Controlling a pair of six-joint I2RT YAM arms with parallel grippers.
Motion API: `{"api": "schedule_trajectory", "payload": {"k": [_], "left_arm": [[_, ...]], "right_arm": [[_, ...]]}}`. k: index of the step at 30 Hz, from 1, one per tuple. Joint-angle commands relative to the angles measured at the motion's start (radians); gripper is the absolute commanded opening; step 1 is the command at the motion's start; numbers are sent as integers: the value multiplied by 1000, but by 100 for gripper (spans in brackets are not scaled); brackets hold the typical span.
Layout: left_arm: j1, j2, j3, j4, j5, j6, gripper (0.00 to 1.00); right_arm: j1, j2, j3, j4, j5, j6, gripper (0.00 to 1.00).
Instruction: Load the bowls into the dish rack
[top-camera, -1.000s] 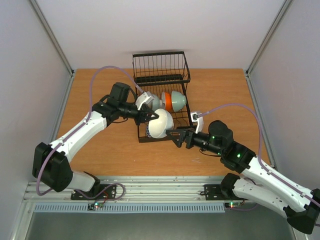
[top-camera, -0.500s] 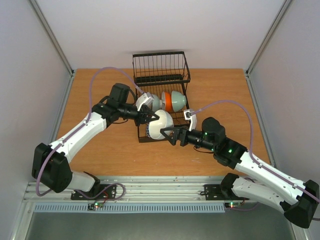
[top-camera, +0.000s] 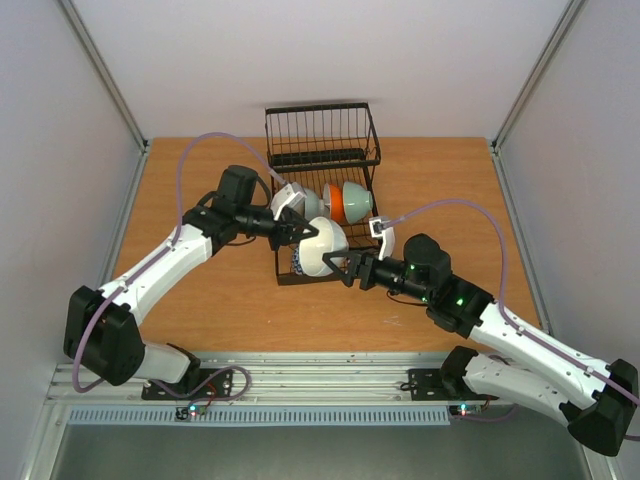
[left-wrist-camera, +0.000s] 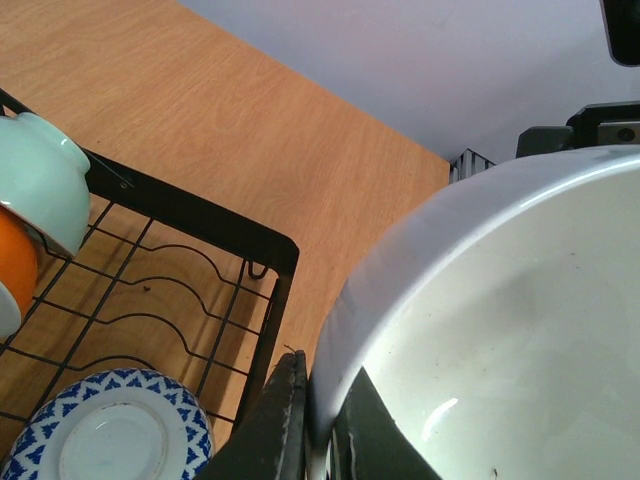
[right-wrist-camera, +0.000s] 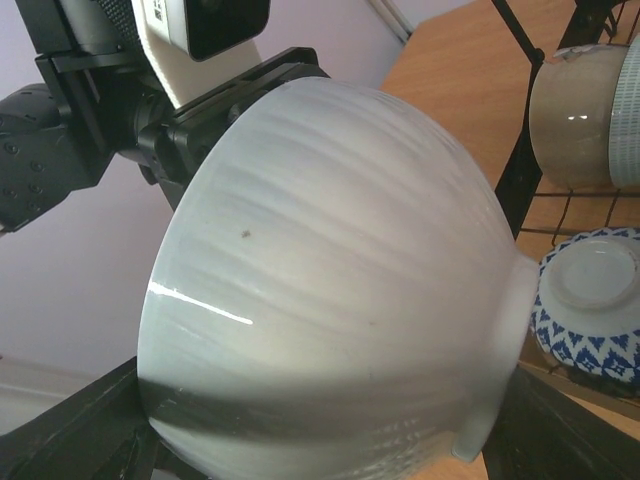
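Observation:
My left gripper (top-camera: 300, 229) is shut on the rim of a white ribbed bowl (top-camera: 321, 246), one finger inside and one outside, as the left wrist view shows (left-wrist-camera: 320, 375). It holds the bowl on edge above the near end of the black dish rack (top-camera: 283, 278). My right gripper (top-camera: 348, 268) is closed on the bowl, its fingers (right-wrist-camera: 70, 430) gripping the bowl's outside (right-wrist-camera: 330, 270). In the rack a mint bowl (top-camera: 312, 203) and an orange bowl (top-camera: 350, 203) stand on edge. A blue-patterned bowl (top-camera: 297, 263) lies upside down under the white one.
The rack's taller basket section (top-camera: 320, 135) stands at the far end. The blue-patterned bowl (left-wrist-camera: 110, 430) and the rack rim (left-wrist-camera: 200, 220) lie just below the held bowl. Grey walls close the table's sides and back.
My right gripper has moved left toward the white bowl, and its fingers have now closed on it. The left arm and the bowl have stayed still.

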Motion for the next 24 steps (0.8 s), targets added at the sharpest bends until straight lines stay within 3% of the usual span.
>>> {"api": "schedule_trajectory", "payload": {"k": [1,4,9,17,24], "left_arm": [[-3,-10,-3,34,70,-17,6],[-3,-21,-6,31,33,-10,37],[-3,-47,-27,58,-74,-17,61],[-3,-91,-8,24,-356,31,67],[1,-134,5,6,-474,69,68]], "right_arm": [[6,-33,27,15,15,-67,1],[5,-31,51,-35,33,-92,1],[6,-4,143,-194,105,-168,1],[6,174,375,-498,295,-299,1],[6,384,533,-723,452,-327,1]]}}
